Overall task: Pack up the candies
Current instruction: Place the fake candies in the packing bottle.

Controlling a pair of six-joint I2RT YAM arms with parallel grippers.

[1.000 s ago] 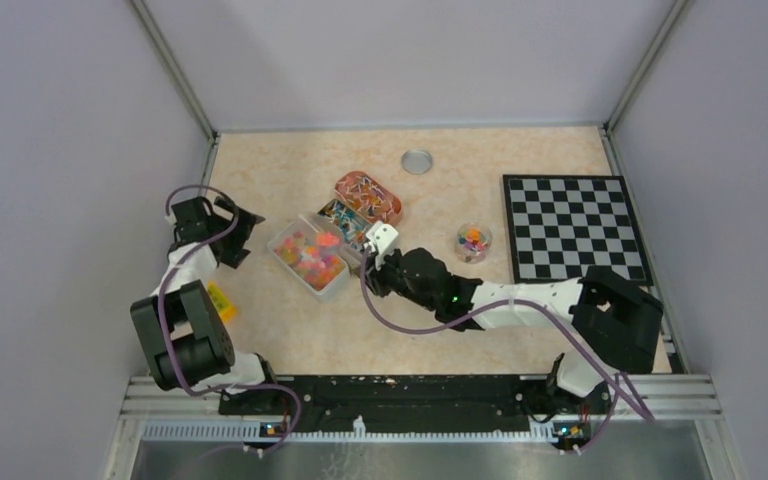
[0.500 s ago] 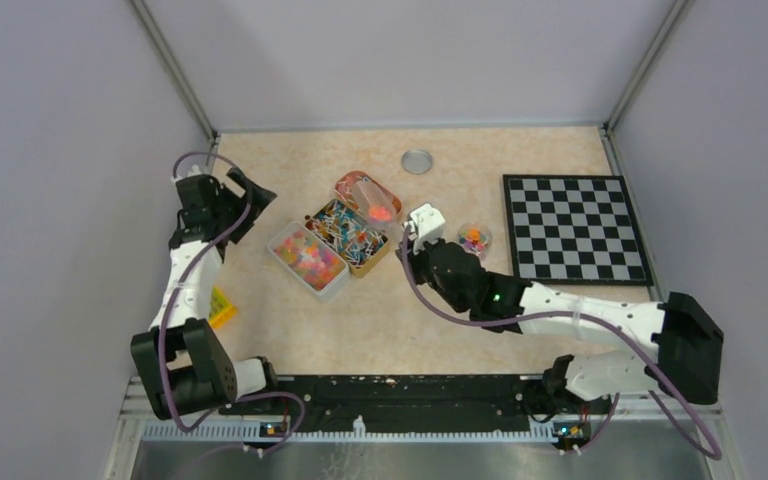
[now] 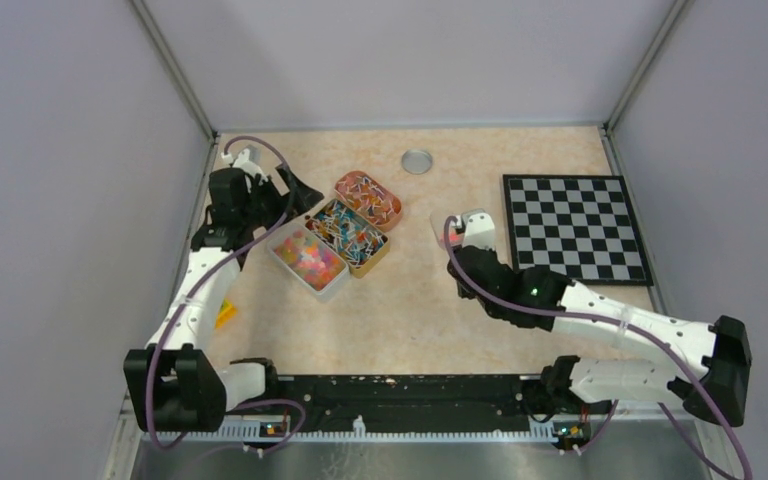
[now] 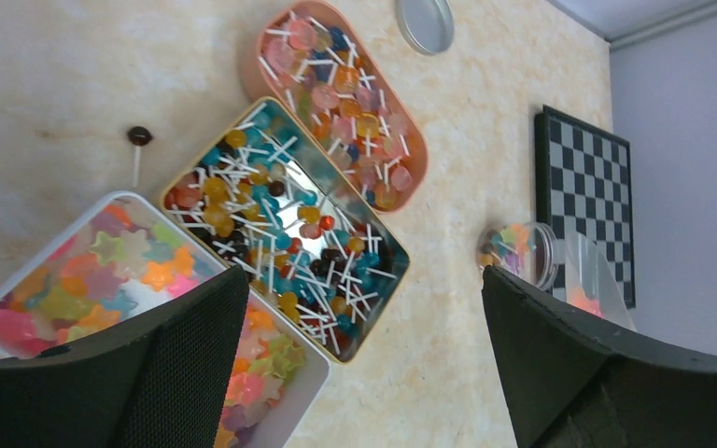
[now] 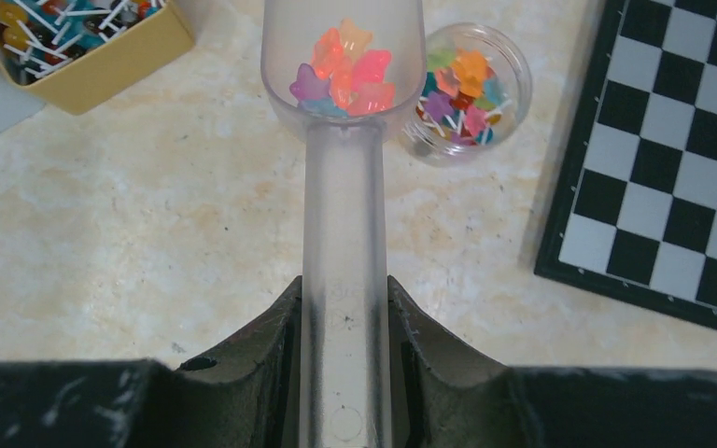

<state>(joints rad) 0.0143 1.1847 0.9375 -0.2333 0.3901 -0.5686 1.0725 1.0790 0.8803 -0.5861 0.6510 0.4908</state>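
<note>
The candies are small star-shaped sweets in pink, orange, yellow and purple. Most fill a white tray (image 3: 332, 290) (image 4: 310, 397). My right gripper (image 3: 472, 238) (image 5: 344, 308) is shut on the handle of a clear plastic scoop (image 5: 344, 187). Its bowl carries several candies (image 5: 341, 70) and hangs level beside a small clear jar (image 5: 521, 89) (image 4: 523, 257), which holds more. In the top view the jar is hidden under the right gripper. My left gripper (image 3: 295, 190) (image 4: 364, 364) is wide open and holds nothing, above the table by the tray's far end.
A gold tin (image 3: 370, 268) (image 4: 359, 353) of lollipops touches the tray, with an orange oval tin (image 3: 397, 205) (image 4: 248, 70) of lollipops behind it. One loose lollipop (image 4: 137, 138) lies on the table. A silver lid (image 3: 417, 161) lies at the back, a chessboard (image 3: 575, 228) (image 5: 672, 140) at the right.
The right gripper has carried the loaded scoop from the white tray rightward to the jar. The left arm has swung toward the back and right, and its jaws have stayed wide open.
</note>
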